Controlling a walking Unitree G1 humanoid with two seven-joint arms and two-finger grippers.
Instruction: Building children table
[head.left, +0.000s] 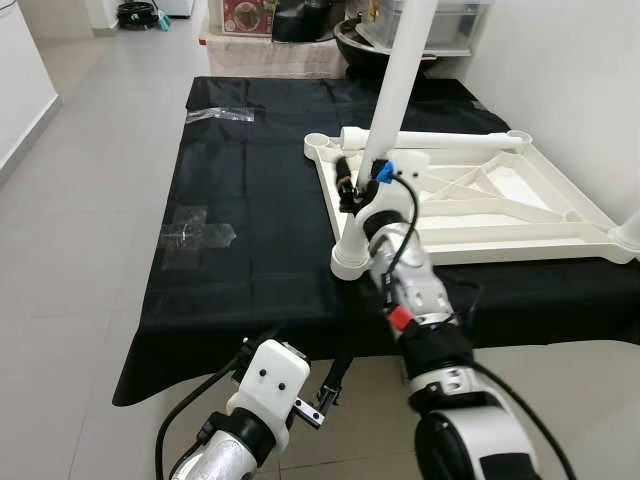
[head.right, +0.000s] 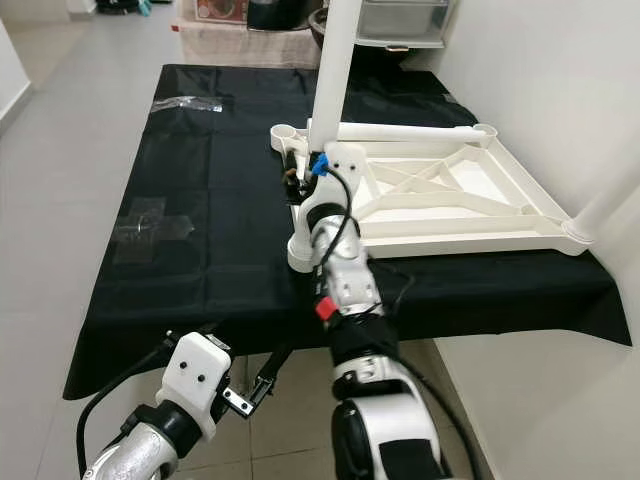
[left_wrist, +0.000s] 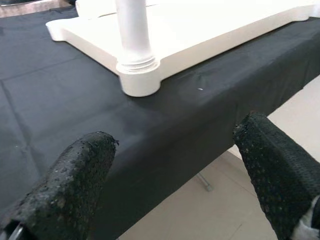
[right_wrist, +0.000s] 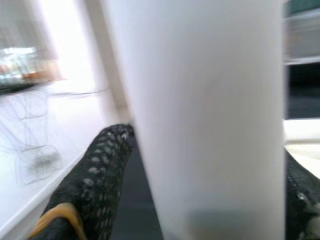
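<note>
We see the upturned white plastic children's tabletop (head.left: 520, 215) lying on a black cloth (head.left: 250, 230) spread over a table. Our right gripper (head.left: 350, 185) is open around a tall white plastic leg tube (head.left: 400, 75) standing upright in the tabletop's near-left corner socket. Another white leg tube (head.left: 430, 139) lies across the tabletop's far edge. Our left gripper (left_wrist: 175, 165) hangs released, fingers (left_wrist: 75, 175) apart, just off the cloth's near edge. Clear tape strips are stuck on the cloth.
</note>
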